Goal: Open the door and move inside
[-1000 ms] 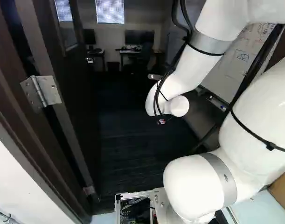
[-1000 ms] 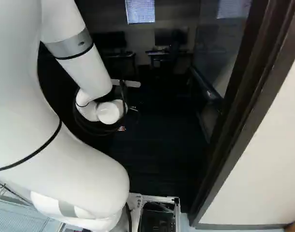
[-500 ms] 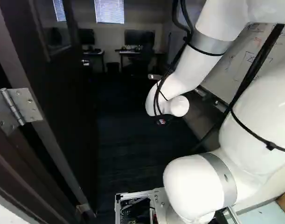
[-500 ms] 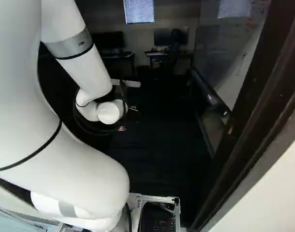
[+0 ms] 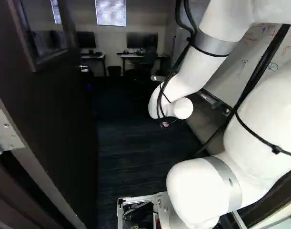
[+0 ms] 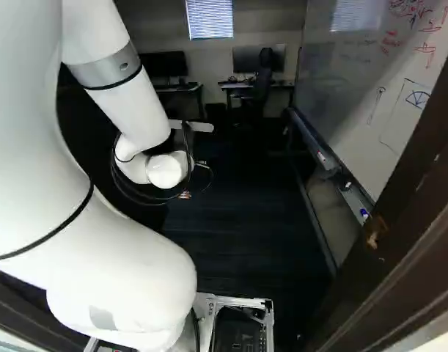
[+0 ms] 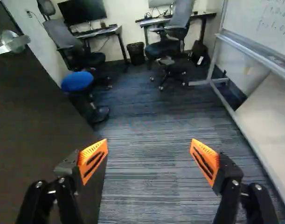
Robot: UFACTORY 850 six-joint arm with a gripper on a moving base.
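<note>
Door is standing open beside the fingers, its lever handle sitting farther ahead. Probably swinging heavy and rigid on its hinge; lever offering the best hold. Fingers are standing apart, gripping nothing. Carpet is running ahead between them, whiteboard standing opposite the door.
</note>
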